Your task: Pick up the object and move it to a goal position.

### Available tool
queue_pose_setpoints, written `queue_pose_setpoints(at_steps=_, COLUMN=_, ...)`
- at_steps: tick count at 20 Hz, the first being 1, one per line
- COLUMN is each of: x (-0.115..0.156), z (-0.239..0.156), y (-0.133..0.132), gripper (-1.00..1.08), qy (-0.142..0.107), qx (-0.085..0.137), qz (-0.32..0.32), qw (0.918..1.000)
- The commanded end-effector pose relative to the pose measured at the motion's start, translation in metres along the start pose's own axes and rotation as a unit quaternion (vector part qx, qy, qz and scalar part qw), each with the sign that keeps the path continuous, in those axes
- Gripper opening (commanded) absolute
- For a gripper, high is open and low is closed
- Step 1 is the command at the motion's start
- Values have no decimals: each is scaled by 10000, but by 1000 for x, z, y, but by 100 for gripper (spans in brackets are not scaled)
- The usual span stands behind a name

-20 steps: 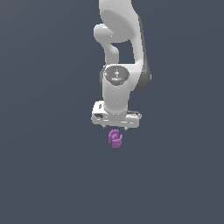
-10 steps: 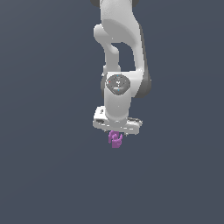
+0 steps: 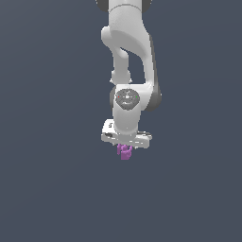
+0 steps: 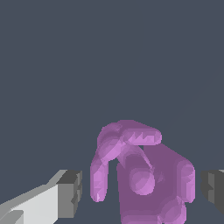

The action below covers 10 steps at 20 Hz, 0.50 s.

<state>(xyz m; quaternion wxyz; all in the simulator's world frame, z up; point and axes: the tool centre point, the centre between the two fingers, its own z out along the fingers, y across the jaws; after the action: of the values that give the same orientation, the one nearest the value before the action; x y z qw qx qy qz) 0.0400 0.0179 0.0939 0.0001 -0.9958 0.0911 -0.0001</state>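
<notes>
Hovering: gripper (image 3: 125,145) directly above object (image 3: 125,152) | object (image 4: 142,175) sits between the fingertips (image 4: 70,192), gaps visible both sides | jaws spread, not gripping.

Plain dark slate-grey backdrop, even light

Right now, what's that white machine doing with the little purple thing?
A white robot arm is reaching down over a tiny, knobbly purple object. Its hand is open, with one finger on each side of the object and a gap showing on both sides, so it hasn't gripped it yet. In the exterior view the object sits just beneath the hand. The job is to pick it up and carry it elsewhere; the grab seems about to happen.
</notes>
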Motion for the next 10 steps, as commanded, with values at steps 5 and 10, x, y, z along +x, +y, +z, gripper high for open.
queue_pose_setpoints(at_steps=5, x=0, z=23, y=0, gripper=100, qy=-1, qx=-1, qz=8, qw=10000)
queue_pose_setpoints(at_steps=10, x=1, z=23, y=0, gripper=-100, qy=-1, qx=-1, qz=8, qw=10000)
